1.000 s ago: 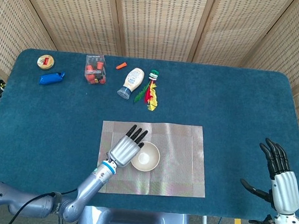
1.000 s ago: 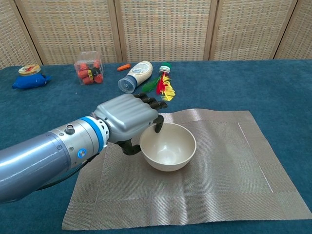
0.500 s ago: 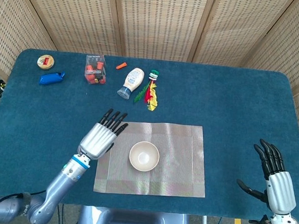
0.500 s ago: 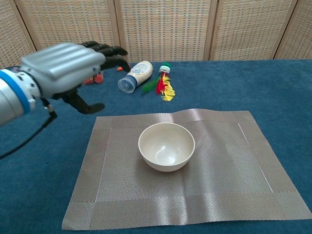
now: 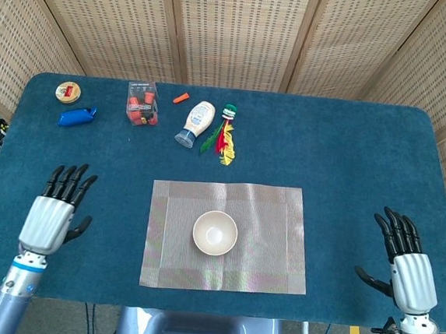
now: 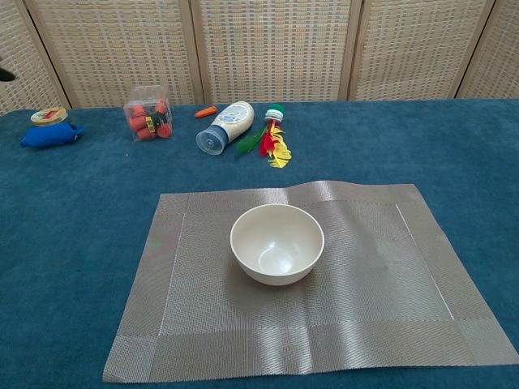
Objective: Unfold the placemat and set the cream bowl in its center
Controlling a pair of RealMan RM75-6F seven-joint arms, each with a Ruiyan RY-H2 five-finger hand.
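Round glossy cream bowl [image 6: 276,243] on woven rectangular placemat [image 6: 381,275], left hand [image 5: 51,215] and right hand [image 5: 409,269] empty, fingers spread

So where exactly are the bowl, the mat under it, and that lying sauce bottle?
bowl [image 6: 277,243]: chest view, on its inner wall.
mat [image 6: 381,275]: chest view, on bare weave right of the bowl.
sauce bottle [image 5: 198,119]: head view, on its label.

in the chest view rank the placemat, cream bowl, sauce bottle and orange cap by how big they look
1. placemat
2. cream bowl
3. sauce bottle, though it lies farther from the camera, so its true size against the bowl is unsure
4. orange cap
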